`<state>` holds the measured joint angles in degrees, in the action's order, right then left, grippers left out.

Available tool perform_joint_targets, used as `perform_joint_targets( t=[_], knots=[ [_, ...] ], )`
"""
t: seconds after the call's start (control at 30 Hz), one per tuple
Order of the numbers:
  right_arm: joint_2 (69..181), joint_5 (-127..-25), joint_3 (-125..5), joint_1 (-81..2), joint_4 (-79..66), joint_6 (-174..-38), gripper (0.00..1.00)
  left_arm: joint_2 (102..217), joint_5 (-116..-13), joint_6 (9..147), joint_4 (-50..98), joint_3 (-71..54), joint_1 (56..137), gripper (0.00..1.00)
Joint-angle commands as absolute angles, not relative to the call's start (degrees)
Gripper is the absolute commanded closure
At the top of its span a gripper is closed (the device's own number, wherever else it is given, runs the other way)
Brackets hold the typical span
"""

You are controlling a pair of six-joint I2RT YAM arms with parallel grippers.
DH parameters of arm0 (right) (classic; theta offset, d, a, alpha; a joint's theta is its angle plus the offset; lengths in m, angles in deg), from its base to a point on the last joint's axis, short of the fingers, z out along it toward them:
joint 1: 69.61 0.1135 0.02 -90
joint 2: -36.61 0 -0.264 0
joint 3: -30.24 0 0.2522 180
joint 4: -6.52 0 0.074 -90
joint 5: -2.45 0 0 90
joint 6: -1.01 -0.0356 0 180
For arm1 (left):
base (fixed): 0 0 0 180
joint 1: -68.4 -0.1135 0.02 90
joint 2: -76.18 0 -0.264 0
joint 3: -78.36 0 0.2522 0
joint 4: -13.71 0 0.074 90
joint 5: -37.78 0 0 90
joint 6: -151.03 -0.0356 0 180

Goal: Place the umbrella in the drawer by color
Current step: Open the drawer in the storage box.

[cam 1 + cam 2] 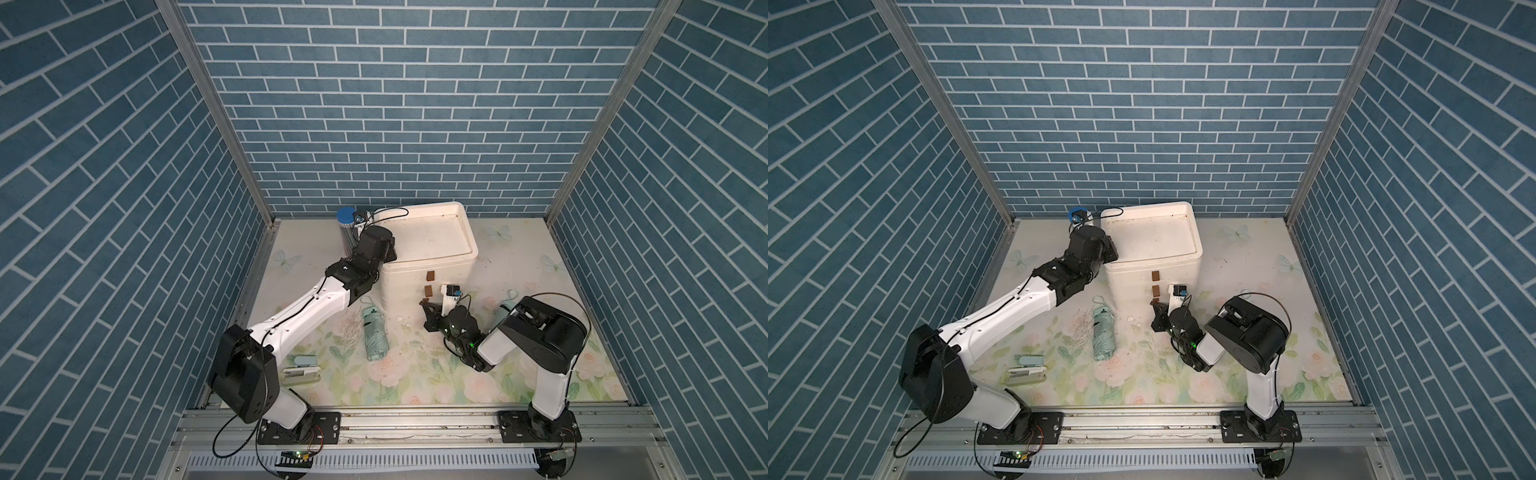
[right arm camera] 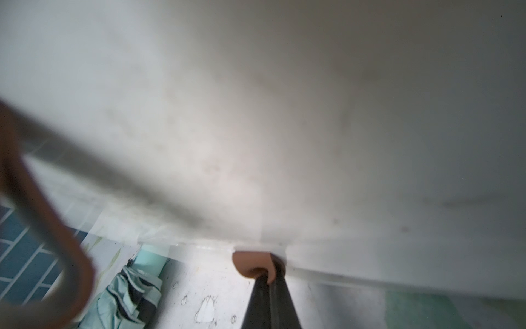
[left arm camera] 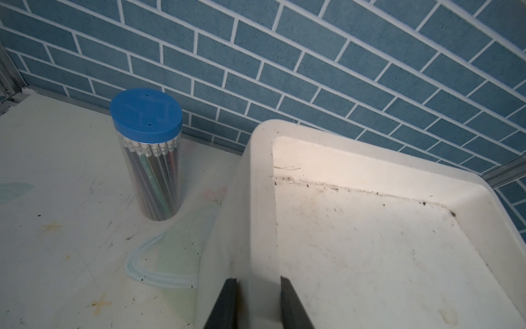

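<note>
A folded mint-green umbrella (image 1: 375, 332) (image 1: 1104, 336) lies on the floral mat in front of the white drawer unit (image 1: 440, 266) (image 1: 1167, 270), and its end shows in the right wrist view (image 2: 128, 293). Three brown handles run down the unit's front (image 1: 430, 275). My right gripper (image 1: 426, 307) (image 1: 1156, 309) (image 2: 270, 275) is shut on the lowest brown handle (image 2: 249, 263). My left gripper (image 3: 259, 280) is shut on the unit's top rim (image 3: 262, 216) at its left edge, one finger on each side. In both top views the left arm's wrist hides its jaws.
A clear pencil jar with a blue lid (image 1: 345, 216) (image 3: 146, 119) stands at the back beside the unit. Small flat cases (image 1: 301, 370) lie near the left arm's base. A pale teal item (image 1: 503, 309) is partly hidden behind the right arm. Blue brick walls enclose the mat.
</note>
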<state>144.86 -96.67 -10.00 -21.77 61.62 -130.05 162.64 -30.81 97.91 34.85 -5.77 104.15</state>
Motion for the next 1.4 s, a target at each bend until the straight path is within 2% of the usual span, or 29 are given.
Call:
perform_joint_targets(
  t=[0.0,0.37,0.83,1.07,1.37],
  knots=[
    [142.0,-97.1,-12.5,-23.3,61.3,-128.6,1.00,166.8,-42.5,100.3,43.8,-0.8,106.5,1.00],
    [130.0,-99.8,-1.8,-17.9,54.6,-126.6,1.00,168.0,-40.7,103.5,44.3,-1.5,106.5,1.00],
    [111.9,-103.2,4.0,-9.6,36.3,-127.6,1.00,169.5,-40.1,105.4,44.1,-2.4,106.4,1.00],
    [108.0,-103.9,2.8,-3.4,26.4,-128.5,1.00,169.4,-39.8,105.3,44.0,-2.0,106.0,1.00],
    [100.8,-109.6,2.2,4.1,16.5,-132.1,1.00,169.2,-39.7,102.3,44.2,-2.7,105.7,1.00]
  ],
)
